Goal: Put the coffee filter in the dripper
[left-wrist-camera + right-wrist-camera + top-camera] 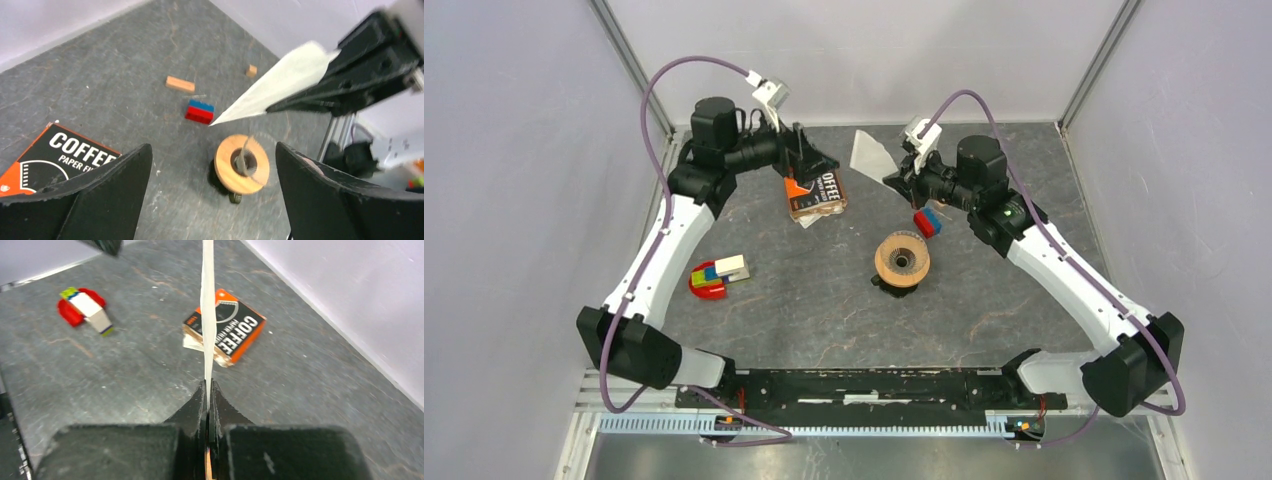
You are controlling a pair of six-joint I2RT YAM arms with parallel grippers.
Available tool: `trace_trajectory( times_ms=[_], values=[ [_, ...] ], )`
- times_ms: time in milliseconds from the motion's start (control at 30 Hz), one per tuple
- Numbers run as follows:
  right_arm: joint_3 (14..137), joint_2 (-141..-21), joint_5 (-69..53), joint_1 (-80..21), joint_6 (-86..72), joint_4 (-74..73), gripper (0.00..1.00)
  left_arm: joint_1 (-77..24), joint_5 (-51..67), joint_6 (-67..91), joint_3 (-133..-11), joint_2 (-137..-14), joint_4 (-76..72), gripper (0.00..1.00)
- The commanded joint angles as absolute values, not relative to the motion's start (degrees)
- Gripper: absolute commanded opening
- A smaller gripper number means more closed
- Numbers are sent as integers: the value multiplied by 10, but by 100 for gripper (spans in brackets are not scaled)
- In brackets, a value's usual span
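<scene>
I have the right hand clamped on the coffee filter, clear of the surface; left hand spread apart.
My right wrist sees it edge-on; the left wrist shows its face, the dripper beyond, the COFFEE packet beside.

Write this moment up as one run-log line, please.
right end effector: shut on coffee filter | left end effector: open | dripper: no filter yet

The thin white coffee filter is pinched edge-on between the closed fingers of the right gripper, and the tan-ribbed, dark-based dripper is seen upright near that gripper, untouched.
</scene>
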State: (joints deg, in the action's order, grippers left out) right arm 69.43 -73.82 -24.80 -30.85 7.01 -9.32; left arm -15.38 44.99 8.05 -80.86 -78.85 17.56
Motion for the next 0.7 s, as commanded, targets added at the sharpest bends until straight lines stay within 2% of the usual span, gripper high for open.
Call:
trace_trajectory(
  times_ms=[0, 167, 400, 667],
  values=[
    [719, -729, -125, -308, 78, -98, 0, -171, 359, 186, -894, -810, 187, 100],
    [726, -736, -44, -308, 81, -102, 0, -174, 305, 284, -947, -841, 236, 100],
    [737, -749, 11, -323, 97, -102, 0, -183, 321, 445, -961, -867, 234, 99],
    [738, -768, 55, -365, 118, -98, 0, -206, 334, 538, -973, -906, 206, 98]
  ],
)
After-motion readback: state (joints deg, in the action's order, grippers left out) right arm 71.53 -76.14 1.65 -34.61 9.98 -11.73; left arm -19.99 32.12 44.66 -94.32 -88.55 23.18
